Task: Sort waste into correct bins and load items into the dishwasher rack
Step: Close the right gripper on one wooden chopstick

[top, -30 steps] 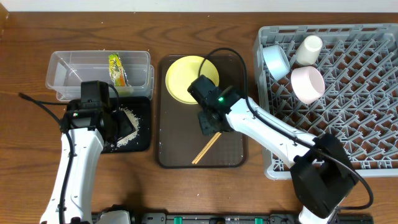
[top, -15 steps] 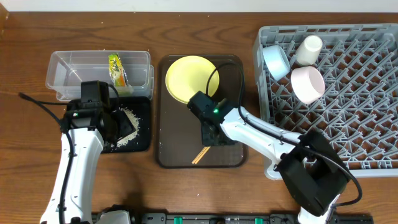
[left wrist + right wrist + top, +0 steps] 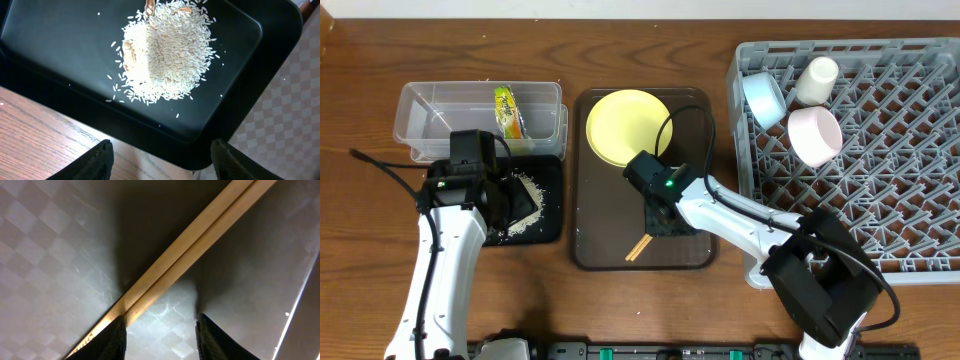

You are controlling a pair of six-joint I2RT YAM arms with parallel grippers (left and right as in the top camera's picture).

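Two wooden chopsticks (image 3: 640, 247) lie side by side on the brown serving tray (image 3: 590, 230), crossing the right wrist view diagonally (image 3: 190, 250). My right gripper (image 3: 658, 212) is low over them, open (image 3: 160, 340), its left finger against the chopsticks' lower stretch. The pale-yellow plate (image 3: 625, 125) sits at the tray's far end. My left gripper (image 3: 510, 203) hangs open (image 3: 162, 162) over the black tray (image 3: 60, 50), holding nothing. The tray carries a heap of rice crumbs (image 3: 167, 50). The green-and-yellow wrapper (image 3: 507, 112) lies in the clear tub (image 3: 450, 110).
The grey dishwasher rack (image 3: 880, 200) fills the right side. At its far-left corner it holds a light blue bowl (image 3: 763, 97), a whitish-pink bowl (image 3: 814, 135) and a small white cup (image 3: 817, 80). The right arm's cable loops over the plate.
My right gripper has slid toward the tray's front along the chopsticks and dropped closer to them, its jaws slightly narrower. The left arm has not moved.
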